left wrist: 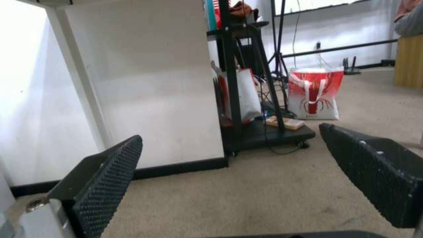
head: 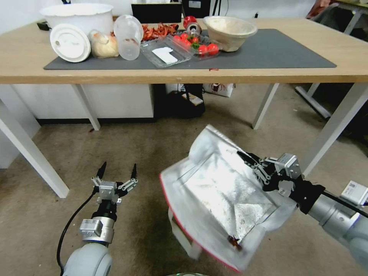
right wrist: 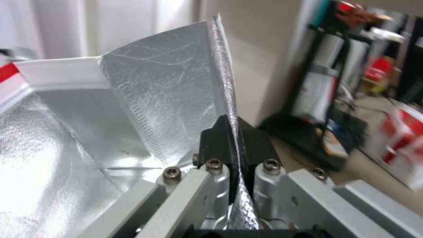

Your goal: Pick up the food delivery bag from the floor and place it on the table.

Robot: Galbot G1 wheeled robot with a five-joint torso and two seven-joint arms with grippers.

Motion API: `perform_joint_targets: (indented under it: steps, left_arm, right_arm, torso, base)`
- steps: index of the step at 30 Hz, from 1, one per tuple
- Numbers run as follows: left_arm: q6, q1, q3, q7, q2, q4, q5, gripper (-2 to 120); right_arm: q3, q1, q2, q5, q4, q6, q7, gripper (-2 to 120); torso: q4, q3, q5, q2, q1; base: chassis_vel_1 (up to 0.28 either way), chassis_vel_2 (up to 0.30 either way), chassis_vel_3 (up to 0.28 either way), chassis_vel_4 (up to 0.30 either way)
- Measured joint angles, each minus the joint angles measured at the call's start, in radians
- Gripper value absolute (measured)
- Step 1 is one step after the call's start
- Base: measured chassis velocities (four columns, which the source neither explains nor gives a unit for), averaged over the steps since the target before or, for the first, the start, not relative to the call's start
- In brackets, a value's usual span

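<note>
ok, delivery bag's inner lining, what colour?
Shiny silver foil; the food delivery bag shows it best in the head view.

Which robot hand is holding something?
The right gripper is pinched shut on the rim of the food delivery bag. The left gripper is open, holding nothing.

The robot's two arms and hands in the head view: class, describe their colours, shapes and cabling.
Both arms are rounded silver-grey tubes. The left hand has slim black pointed fingers on silver linkages, with a black cable looping alongside. The right hand matches, behind a black wrist housing and a small silver box.
</note>
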Motion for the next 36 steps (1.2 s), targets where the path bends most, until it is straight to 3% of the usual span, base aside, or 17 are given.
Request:
perform_joint_targets:
  steps: [7, 9, 15, 21, 32, 36]
  left_arm:
    - [0.011, -0.002, -0.002, -0.002, 0.003, -0.006, -0.006, 100]
    - [0.023, -0.007, -0.001, -0.007, 0.004, -0.009, -0.008, 100]
    - [0.027, -0.008, 0.0, -0.009, 0.007, -0.011, -0.017, 100]
    - [0.048, -0.004, -0.006, -0.021, 0.011, -0.023, -0.035, 100]
    - [0.055, -0.001, -0.014, -0.006, 0.011, -0.028, -0.068, 100]
    - [0.053, 0.002, -0.021, 0.008, 0.012, -0.031, -0.073, 100]
  right_arm:
    - [0.028, -0.001, -0.018, 0.048, -0.012, 0.04, -0.087, 0]
    - [0.053, -0.003, -0.038, 0.135, -0.024, 0.066, -0.186, 0]
    - [0.071, -0.002, -0.053, 0.187, -0.034, 0.067, -0.23, 0]
    - [0.083, 0.002, -0.074, 0.298, -0.078, 0.081, -0.347, 0]
    - [0.108, 0.007, -0.089, 0.335, -0.121, 0.088, -0.407, 0]
    - [0.112, 0.008, -0.088, 0.345, -0.13, 0.092, -0.43, 0]
  torso:
    - [0.0, 0.0, -0.0001, 0.0, 0.0]
    - [0.0, 0.0, 0.0, 0.0, 0.0]
    - [0.0, 0.0, -0.0001, 0.0, 0.0]
    - [0.0, 0.0, -0.0001, 0.0, 0.0]
    - [0.0001, 0.0, -0.0001, 0.002, 0.0]
    - [0.0001, 0.016, -0.0001, 0.019, 0.0]
  base:
    - [0.0, 0.0, 0.0, 0.0]
    - [0.0, 0.0, 0.0, 0.0]
    - [0.0, 0.0, 0.0, 0.0]
    - [0.0, 0.0, 0.0, 0.0]
    - [0.0, 0.0, 0.0, 0.0]
    - [0.0, 0.0, 0.0, 0.0]
